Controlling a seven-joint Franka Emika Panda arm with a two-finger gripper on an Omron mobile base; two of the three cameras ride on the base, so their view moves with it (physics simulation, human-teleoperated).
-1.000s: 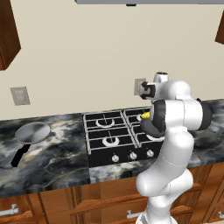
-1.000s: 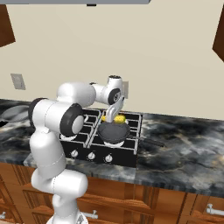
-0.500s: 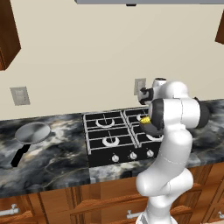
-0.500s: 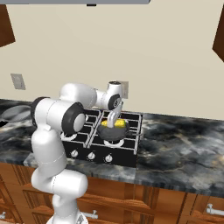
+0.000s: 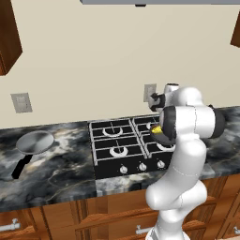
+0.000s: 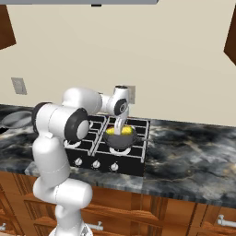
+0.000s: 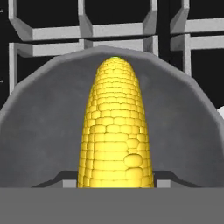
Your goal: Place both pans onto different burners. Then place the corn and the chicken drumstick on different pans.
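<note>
The step in hand is putting the corn [image 7: 116, 131] into the darker pan [image 6: 120, 138], which already sits on the front right burner of the cooktop [image 5: 117, 145]. In the hand view the cob lies along the middle of this pan, with the grey wall curving around its far tip. The gripper [image 6: 119, 130] hangs directly above it. The fingers are about half open and stand on both sides of the cob, but I cannot tell if they hold it or have already let it go.

I think the next move is to open the fingers wider, if they are not free, and to lift straight up so that the cob does not roll. After that, the silver pan [image 5: 34, 142] must go to another burner. It lies on the tabletop [image 5: 61, 168], well apart from the cooktop on its left, with the black handle pointing to the front edge.

Counted: 2 pans, 1 on a burner and 1 on the tabletop; 4 burners; 1 corn. I see 0 drumsticks here.
</note>
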